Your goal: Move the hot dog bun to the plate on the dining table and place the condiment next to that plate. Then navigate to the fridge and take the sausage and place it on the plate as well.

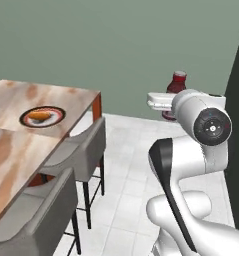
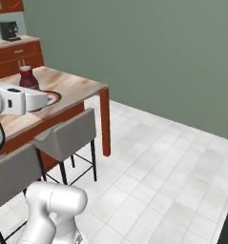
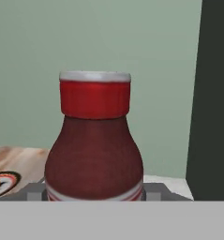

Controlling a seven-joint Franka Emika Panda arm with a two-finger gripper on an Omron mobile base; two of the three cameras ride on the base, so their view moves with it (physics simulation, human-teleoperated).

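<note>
My gripper [image 3: 94, 192] is shut on the condiment [image 3: 93, 150], a dark red bottle with a red cap, and holds it upright in the air beside the table's end. The condiment [image 1: 177, 84] rises above the white hand, well to the right of the dining table [image 1: 76, 102]. On that table lies the plate [image 1: 25, 118] with the golden-orange hot dog bun [image 1: 38, 116] on it. From the right base view, the condiment [image 2: 27, 78] hangs in front of the plate [image 2: 53, 97]. The plate's rim [image 3: 4, 180] peeks in at the hand view's lower left. The fridge [image 1: 238, 100] is a dark slab at the right.
Two grey bar stools [image 1: 81, 150] [image 1: 36, 215] stand along the table's near side. White floor tiles [image 2: 158, 162] spread to the right of the table. A coffee machine [image 2: 9, 29] sits on red-brown cabinets at the back left.
</note>
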